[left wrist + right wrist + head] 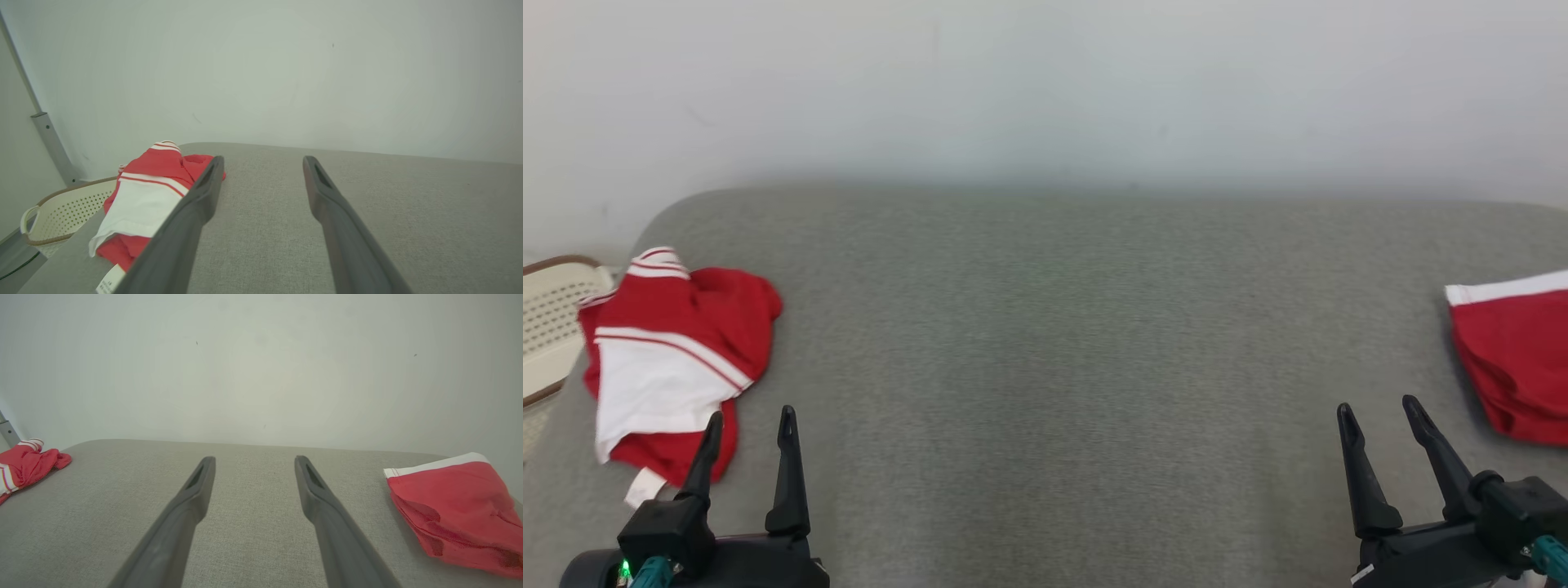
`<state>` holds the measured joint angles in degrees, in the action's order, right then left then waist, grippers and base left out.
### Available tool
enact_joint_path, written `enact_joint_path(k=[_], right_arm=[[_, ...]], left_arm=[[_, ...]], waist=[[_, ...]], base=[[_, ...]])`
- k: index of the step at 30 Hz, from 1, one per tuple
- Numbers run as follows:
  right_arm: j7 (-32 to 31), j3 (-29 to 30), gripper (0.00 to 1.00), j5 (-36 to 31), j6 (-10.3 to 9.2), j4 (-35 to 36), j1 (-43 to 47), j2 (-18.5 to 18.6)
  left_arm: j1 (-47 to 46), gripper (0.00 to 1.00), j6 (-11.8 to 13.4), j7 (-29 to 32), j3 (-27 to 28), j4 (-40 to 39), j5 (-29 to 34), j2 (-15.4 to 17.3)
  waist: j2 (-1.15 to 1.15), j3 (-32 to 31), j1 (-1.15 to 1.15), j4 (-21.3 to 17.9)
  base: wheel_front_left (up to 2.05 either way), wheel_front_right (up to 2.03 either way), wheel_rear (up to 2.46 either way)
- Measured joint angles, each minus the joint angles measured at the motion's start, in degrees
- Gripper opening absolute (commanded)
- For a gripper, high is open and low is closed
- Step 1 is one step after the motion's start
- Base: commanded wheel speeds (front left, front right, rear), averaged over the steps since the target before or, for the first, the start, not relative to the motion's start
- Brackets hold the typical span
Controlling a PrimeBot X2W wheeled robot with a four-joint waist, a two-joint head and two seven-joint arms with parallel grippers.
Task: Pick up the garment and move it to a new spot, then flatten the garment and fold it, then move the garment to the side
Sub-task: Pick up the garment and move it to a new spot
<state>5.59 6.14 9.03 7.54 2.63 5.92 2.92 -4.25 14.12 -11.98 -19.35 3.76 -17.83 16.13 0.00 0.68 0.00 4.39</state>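
Observation:
A crumpled red and white garment (pixel 670 359) lies at the left end of the grey padded surface (pixel 1054 327). My left gripper (pixel 751 414) stands open just near and right of it, nothing between its fingers. In the left wrist view the garment (pixel 143 196) lies beside the left finger of that gripper (pixel 263 160), partly hidden by it. My right gripper (pixel 1378 406) is open and empty at the lower right. From the right wrist, the crumpled garment (pixel 28 461) shows far left of the open gripper (pixel 255 458).
A folded red piece with a white band (pixel 1519 359) lies at the right edge of the surface, to the right of my right gripper (pixel 453 506). A cream perforated basket (pixel 547 327) stands off the left end (pixel 61 208). A pale wall backs the surface.

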Motion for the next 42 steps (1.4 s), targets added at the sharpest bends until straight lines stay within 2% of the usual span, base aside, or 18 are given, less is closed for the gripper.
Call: enact_joint_path(k=[15,23,27,35,38,42], right_arm=[[-0.5,-2.9,1.00,1.0,0.00,-1.0,0.0,0.0],[-0.6,-3.4,1.00,0.9,0.00,-1.1,0.0,0.0],[-0.6,-3.4,1.00,0.9,0.00,-1.1,-0.1,0.0],[-1.4,-3.6,1.00,0.7,0.00,-0.6,-0.6,0.0],[-2.0,-3.7,1.00,0.2,0.00,0.1,-0.9,0.0],[-3.1,-4.0,1.00,-0.9,0.00,1.5,-2.1,0.0]], left_arm=[[0.3,1.00,0.2,-0.7,1.2,2.3,-2.4,-0.4],[0.4,1.00,0.0,-1.5,2.2,2.8,-4.0,-0.9],[0.4,1.00,-0.1,-1.8,2.4,2.8,-4.4,-1.2],[-1.3,1.00,-0.3,-2.2,3.1,3.0,-5.0,-1.9],[-4.9,1.00,-0.8,-2.0,3.6,3.0,-5.4,-1.9],[-13.3,1.00,-2.9,0.5,4.4,5.3,-6.5,-1.2]], waist=[[0.00,-0.5,0.00,15.4],[0.00,-0.5,0.00,20.2],[0.00,-0.4,0.00,21.2],[0.00,0.7,0.00,20.7],[0.00,1.5,0.00,20.2],[0.00,3.3,0.00,19.4]], base=[[0.00,0.00,0.00],[0.00,0.00,0.00],[0.00,0.00,0.00],[0.00,0.00,0.00],[0.00,0.00,0.00],[0.00,0.00,0.00]])
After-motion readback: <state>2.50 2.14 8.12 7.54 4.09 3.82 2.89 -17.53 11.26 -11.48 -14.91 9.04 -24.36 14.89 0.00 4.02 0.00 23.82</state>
